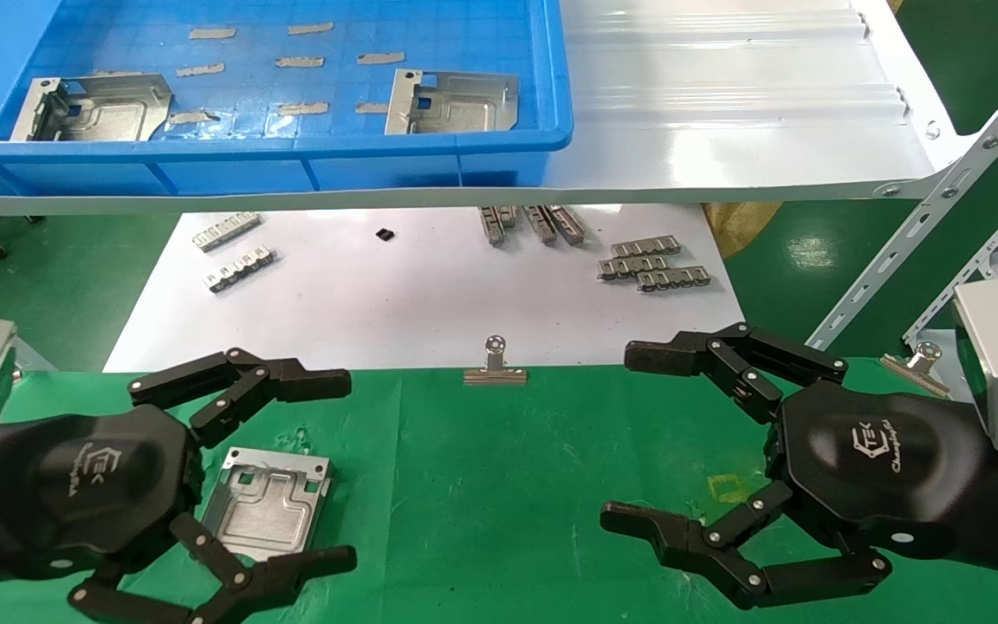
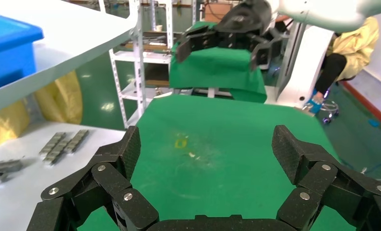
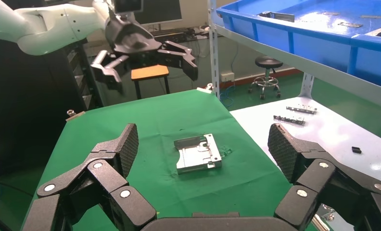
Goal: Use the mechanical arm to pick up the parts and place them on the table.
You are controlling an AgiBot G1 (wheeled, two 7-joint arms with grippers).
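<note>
Two black three-fingered hands are held well above the green cloth table point(image 1: 499, 485), the left gripper point(image 1: 278, 468) and right gripper point(image 1: 681, 438) both spread wide and empty. One stamped metal part point(image 1: 267, 503) is seen lying flat on the cloth between the left fingers. Farther back, two more parts point(image 1: 451, 102) are left in the blue bin point(image 1: 291, 143), so a reach up to it is judged next.

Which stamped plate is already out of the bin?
The plate on the green table, under the open left end effector; the other two lie in the blue bin.
</note>
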